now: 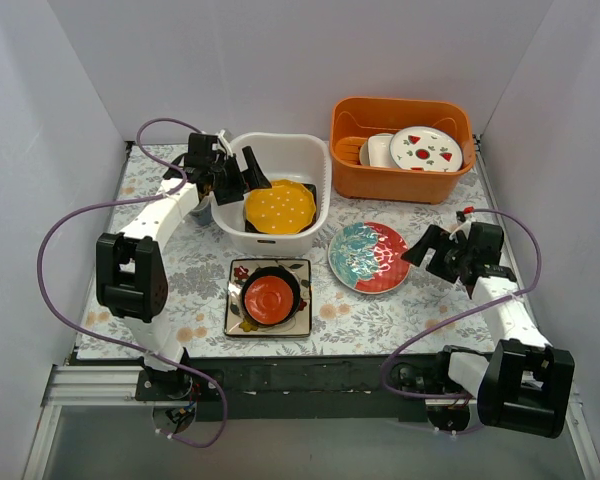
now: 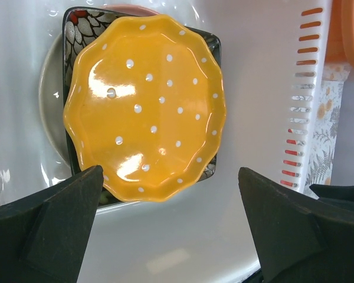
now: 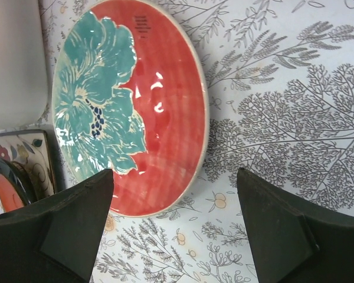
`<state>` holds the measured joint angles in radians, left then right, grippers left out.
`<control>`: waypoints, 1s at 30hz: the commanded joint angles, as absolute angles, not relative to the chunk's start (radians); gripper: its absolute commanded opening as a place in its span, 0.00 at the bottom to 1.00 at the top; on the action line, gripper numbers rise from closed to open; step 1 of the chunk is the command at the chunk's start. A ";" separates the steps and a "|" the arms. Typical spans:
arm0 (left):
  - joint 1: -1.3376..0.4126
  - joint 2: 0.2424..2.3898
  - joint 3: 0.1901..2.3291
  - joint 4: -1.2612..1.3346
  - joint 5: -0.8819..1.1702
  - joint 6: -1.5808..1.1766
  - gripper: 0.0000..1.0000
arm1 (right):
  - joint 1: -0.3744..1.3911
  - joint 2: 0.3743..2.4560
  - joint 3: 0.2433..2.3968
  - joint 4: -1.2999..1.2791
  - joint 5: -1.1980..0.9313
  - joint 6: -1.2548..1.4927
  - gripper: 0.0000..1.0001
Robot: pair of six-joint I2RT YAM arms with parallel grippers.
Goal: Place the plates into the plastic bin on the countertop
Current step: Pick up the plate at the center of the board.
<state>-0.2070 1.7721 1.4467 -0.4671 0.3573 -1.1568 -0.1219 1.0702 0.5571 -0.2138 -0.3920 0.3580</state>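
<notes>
Bare countertop (image 3: pixel 283 118) beside teal-and-red plate (image 3: pixel 130 106) rim; right hand (image 3: pixel 174 177) spread above, left hand (image 2: pixel 170 172) spread over plastic bin (image 1: pixel 280 139).

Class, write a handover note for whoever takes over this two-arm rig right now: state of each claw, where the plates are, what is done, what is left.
Left claw: open, empty, over the plastic bin.
Right claw: open, empty, by the teal-and-red plate on the countertop.
In the bin: yellow plate lying on the black square plate.
On the countertop: the teal-and-red plate, plus a stack of white square plate, dark round plate and small red plate on top.
Done: at least two plates binned.
Left: the four plates on the countertop.
</notes>
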 commanded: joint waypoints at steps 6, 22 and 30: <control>-0.218 1.654 1.474 -0.445 0.420 -1.135 0.98 | -0.205 1.111 0.509 -0.147 -0.524 0.328 0.89; -0.224 1.618 1.442 -0.411 0.431 -1.147 0.98 | -0.230 1.226 0.445 -0.020 -0.626 0.377 0.64; -0.224 1.620 1.437 -0.407 0.434 -1.152 0.98 | -0.233 1.310 0.419 0.093 -0.698 0.437 0.61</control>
<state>-0.2184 1.6810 1.4464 -0.4240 0.4271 -1.1503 -0.2272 1.2709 0.4282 -0.0036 -0.6353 0.4019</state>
